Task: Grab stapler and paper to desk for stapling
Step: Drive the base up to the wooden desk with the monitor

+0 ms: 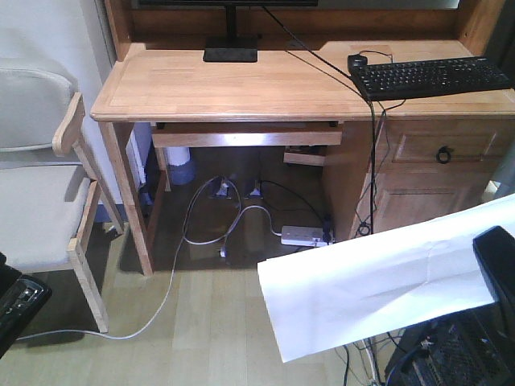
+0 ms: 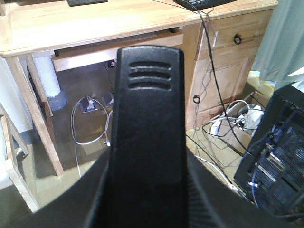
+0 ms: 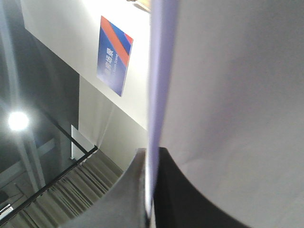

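Left gripper (image 2: 147, 204) low with stapler (image 2: 147, 118); right gripper (image 3: 151, 190), paper (image 1: 378, 281).

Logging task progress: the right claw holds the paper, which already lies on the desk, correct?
No. The right claw holds the paper, but it hangs in the air short of the desk, not on it, as the exterior front-facing view shows.

White paper (image 1: 378, 281) tilted in mid-air, black stapler (image 2: 147, 118), light-wood desk (image 1: 265, 84)

I read the wide light-wood desk (image 1: 265, 88) as smooth, satin-finished; large white paper sheet (image 1: 378, 281) matt, faintly creased; small black plastic stapler (image 2: 147, 133) matt, ribbed.
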{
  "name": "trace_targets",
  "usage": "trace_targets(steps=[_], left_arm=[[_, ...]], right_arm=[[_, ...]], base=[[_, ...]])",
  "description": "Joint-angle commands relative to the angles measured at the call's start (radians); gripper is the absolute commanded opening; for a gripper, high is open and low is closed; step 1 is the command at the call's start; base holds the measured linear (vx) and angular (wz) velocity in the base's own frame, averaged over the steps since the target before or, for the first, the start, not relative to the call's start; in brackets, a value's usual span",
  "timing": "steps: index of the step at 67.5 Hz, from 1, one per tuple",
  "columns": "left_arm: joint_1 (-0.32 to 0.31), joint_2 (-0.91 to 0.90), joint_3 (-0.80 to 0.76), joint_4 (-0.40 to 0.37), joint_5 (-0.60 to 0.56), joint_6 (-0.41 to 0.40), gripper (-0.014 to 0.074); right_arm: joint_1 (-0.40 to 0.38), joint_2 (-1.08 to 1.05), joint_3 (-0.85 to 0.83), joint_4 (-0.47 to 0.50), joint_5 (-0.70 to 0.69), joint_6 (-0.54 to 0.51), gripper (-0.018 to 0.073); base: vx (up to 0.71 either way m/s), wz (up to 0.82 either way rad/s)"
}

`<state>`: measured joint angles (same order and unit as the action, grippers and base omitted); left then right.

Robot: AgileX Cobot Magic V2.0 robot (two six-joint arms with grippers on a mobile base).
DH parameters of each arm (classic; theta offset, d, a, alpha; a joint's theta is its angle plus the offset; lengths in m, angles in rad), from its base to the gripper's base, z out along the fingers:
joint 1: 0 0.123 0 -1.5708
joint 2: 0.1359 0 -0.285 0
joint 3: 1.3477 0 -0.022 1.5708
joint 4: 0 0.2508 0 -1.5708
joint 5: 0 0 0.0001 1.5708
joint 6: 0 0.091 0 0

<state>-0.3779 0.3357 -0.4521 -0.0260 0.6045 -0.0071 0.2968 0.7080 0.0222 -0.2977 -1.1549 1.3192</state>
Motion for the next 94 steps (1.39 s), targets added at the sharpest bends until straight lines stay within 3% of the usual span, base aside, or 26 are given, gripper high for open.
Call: trace_targets(steps=[1, 94], left_arm=[[-0.007, 0.006, -0.033, -0.006, -0.114, -0.001, -0.0006], [-0.007, 0.006, -0.033, -0.006, -0.114, -0.001, -0.0006]], right_arm=[[-0.001, 0.0, 0.028, 0.008, -0.18, -0.016, -0.0002], [-0.001, 0.0, 0.028, 0.008, -0.18, -0.016, -0.0002]], base=[[0.17, 0.01], [0.14, 0.01]])
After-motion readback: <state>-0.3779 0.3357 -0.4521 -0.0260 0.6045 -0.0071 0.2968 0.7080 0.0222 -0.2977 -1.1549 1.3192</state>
